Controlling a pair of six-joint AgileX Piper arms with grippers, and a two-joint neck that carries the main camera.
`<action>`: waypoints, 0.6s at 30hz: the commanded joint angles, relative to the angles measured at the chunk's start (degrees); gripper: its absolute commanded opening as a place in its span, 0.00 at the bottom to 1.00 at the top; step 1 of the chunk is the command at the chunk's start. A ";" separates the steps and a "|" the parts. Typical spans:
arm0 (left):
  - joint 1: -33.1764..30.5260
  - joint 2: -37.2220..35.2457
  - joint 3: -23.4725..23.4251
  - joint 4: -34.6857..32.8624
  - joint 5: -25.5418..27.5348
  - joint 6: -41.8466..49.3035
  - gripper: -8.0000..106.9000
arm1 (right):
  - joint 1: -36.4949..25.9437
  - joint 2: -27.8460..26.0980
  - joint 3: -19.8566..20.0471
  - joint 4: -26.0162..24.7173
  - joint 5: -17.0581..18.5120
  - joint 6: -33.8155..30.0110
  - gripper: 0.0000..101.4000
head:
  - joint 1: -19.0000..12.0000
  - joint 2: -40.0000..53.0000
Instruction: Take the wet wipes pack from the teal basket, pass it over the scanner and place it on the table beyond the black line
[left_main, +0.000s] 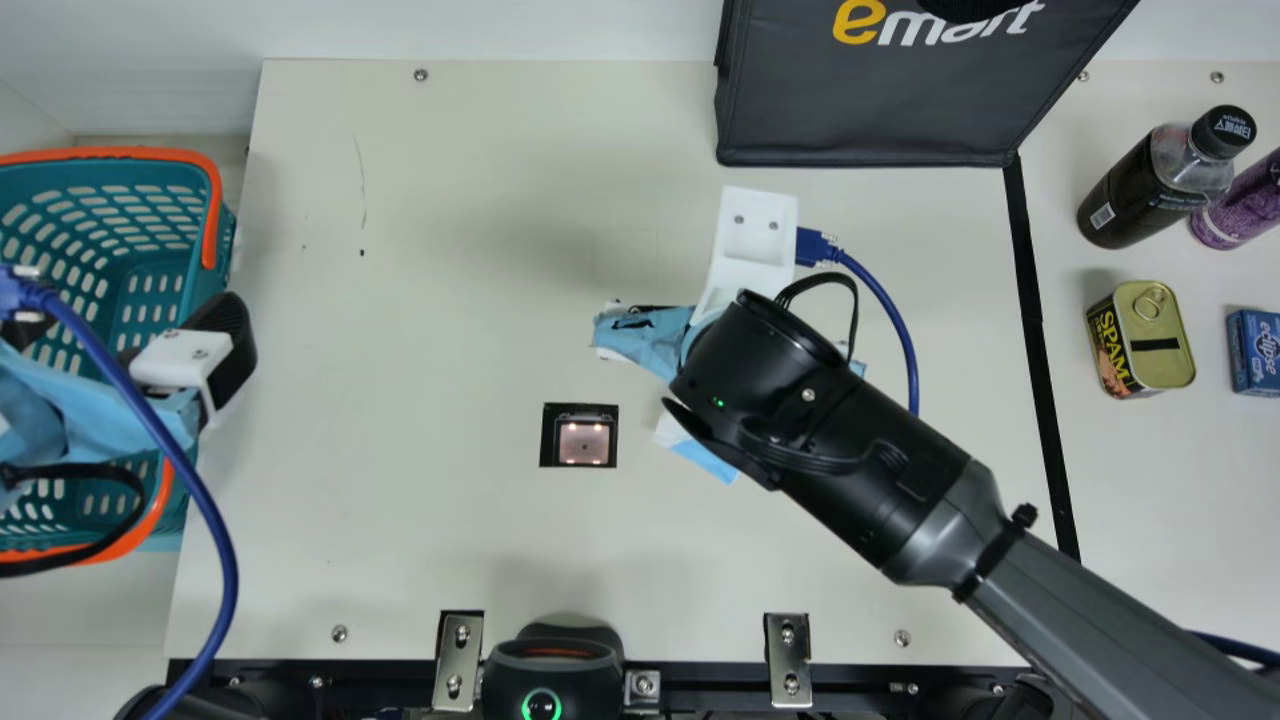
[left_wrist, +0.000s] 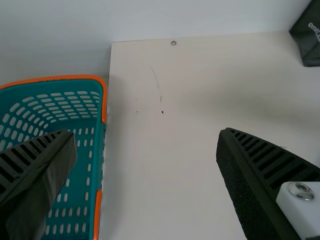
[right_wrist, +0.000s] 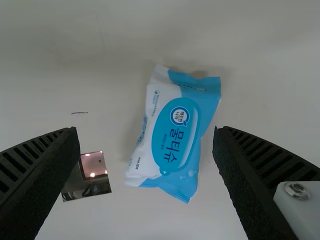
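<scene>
The white and light-blue wet wipes pack (left_main: 697, 449) lies on the table just right of the scanner (left_main: 583, 442), mostly hidden by my right gripper (left_main: 745, 335) above it. In the right wrist view the pack (right_wrist: 172, 135) lies flat between the spread fingers of my right gripper (right_wrist: 146, 142), untouched, with the scanner (right_wrist: 89, 175) beside it. My left gripper (left_main: 128, 325) is over the right side of the teal basket (left_main: 165, 205). In the left wrist view my left gripper (left_wrist: 146, 145) is open and holds nothing, with the basket (left_wrist: 87, 150) partly behind one finger.
A black bag (left_main: 870, 100) stands at the back. Beyond the black line (left_main: 1035, 350), on the right, are a dark bottle (left_main: 1150, 185), a purple bottle (left_main: 1240, 205), a Spam can (left_main: 1142, 340) and a blue box (left_main: 1255, 350). Blue cables hang by both arms.
</scene>
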 joint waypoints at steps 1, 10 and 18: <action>0.00 0.00 0.00 0.00 0.00 0.00 0.85 | -0.50 0.00 1.08 0.34 -0.86 2.32 0.94 | -1.66 0.00; 0.00 0.00 0.00 0.00 0.00 0.00 0.85 | -3.44 0.40 6.82 2.78 -6.63 5.63 0.94 | -1.66 0.00; 0.00 0.00 0.00 0.00 0.00 0.00 0.85 | -5.60 2.27 10.36 5.07 -11.68 5.75 0.94 | -1.66 0.00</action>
